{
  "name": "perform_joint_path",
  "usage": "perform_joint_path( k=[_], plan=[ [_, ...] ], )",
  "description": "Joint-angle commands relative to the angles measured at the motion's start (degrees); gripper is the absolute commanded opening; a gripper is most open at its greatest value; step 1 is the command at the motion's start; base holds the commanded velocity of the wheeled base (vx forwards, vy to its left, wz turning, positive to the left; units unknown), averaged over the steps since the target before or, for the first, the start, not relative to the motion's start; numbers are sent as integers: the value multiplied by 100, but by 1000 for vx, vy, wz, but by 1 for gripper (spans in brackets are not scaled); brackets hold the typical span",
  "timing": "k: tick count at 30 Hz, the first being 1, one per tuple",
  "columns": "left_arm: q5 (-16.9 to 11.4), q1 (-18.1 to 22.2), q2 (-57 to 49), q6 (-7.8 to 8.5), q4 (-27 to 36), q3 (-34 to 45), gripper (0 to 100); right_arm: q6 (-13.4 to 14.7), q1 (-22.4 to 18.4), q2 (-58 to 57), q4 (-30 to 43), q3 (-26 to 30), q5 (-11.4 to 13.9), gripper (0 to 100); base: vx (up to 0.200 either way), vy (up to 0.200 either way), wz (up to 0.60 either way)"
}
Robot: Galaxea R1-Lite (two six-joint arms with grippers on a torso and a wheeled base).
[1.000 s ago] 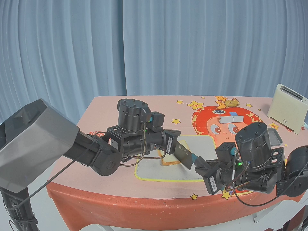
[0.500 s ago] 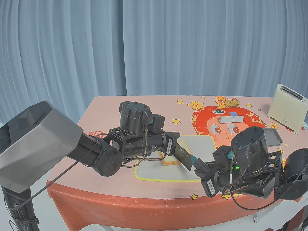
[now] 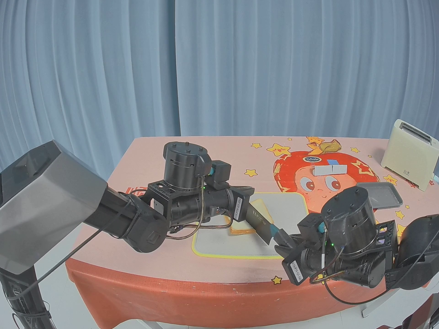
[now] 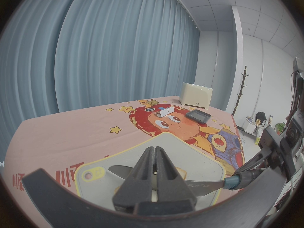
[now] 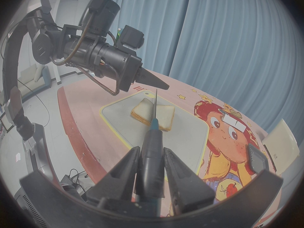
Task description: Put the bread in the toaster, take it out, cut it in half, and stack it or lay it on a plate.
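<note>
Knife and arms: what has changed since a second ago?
The right arm slid back toward the table's near edge and a little to the left. Its jaws stayed clamped on the knife and drew it slightly across the bread. The left arm shifted a touch. Bread, board, toaster and plate stayed put.

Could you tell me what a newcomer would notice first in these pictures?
The knife stands out, gripped by its handle in the right claw, blade edge-down across the bread on the cutting board at the front of the table. The left claw hangs shut close above the bread.
</note>
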Motion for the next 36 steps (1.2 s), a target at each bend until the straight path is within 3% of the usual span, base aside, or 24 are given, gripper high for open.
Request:
perform_joint_path(
  k=[1,36],
  plan=[
    [-5,-17,136,3,-12,43,0,-1,49,68,-1,-40,3,0,0,0,0],
    [-5,-25,224,3,-20,96,0,69,49,112,-28,127,-76,0,0,0,0]
  ],
)
